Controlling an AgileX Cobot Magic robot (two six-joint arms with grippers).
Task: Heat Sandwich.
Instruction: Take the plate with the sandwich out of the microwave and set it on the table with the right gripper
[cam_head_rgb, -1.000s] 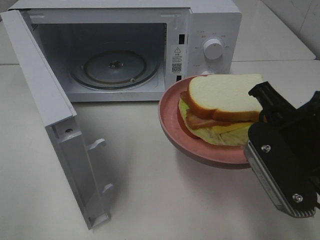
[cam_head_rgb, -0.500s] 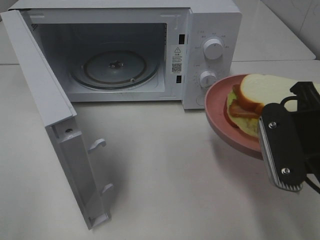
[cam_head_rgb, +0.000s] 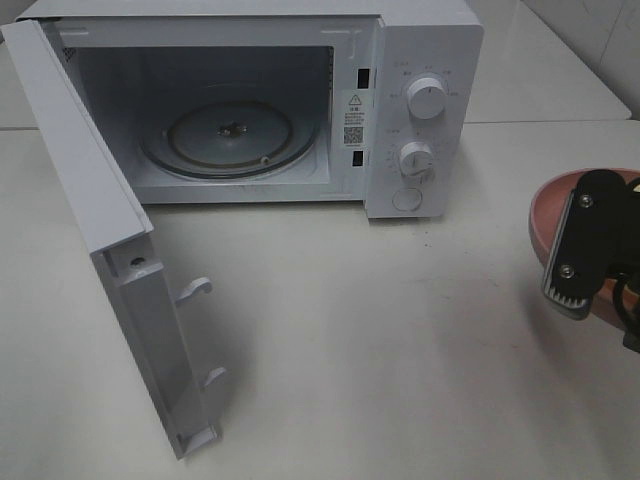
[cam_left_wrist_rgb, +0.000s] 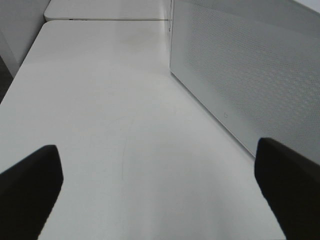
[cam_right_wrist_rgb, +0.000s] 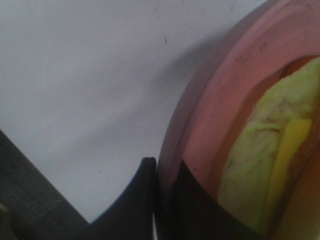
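Two grippers are working at one wide white table (cam_head_rgb: 400, 350), and this table is lying under both of them. Far to the left of the right gripper (cam_head_rgb: 575, 290), the white box-shaped microwave oven (cam_head_rgb: 420, 60) is standing with its white hinged door (cam_head_rgb: 120, 270) swung fully open toward the front. Inside the cavity, the round clear glass turntable (cam_head_rgb: 230, 135) is lying flat, well apart from that gripper. On the control panel, two round white knobs (cam_head_rgb: 427, 98) are sitting one above the other.

At the right edge of the high view, the right gripper is holding the round pink plate (cam_head_rgb: 550, 215) by its rim. In the right wrist view its black fingers (cam_right_wrist_rgb: 142, 200) are pinching the plate wall, one on the outside and one on the inside, so the jaws are almost closed on this rim. The sandwich with pale yellow-green filling (cam_right_wrist_rgb: 265, 165) is lying on the plate, just beside the inner finger; only the filling is showing there, and in the high view I cannot see the sandwich.

The left gripper (cam_left_wrist_rgb: 160, 190) is showing only in its own wrist view. Its two black fingertips (cam_left_wrist_rgb: 30, 185) are standing wide apart and are gripping nothing. Ahead of it, on one side, the perforated white wall of the microwave is standing near.
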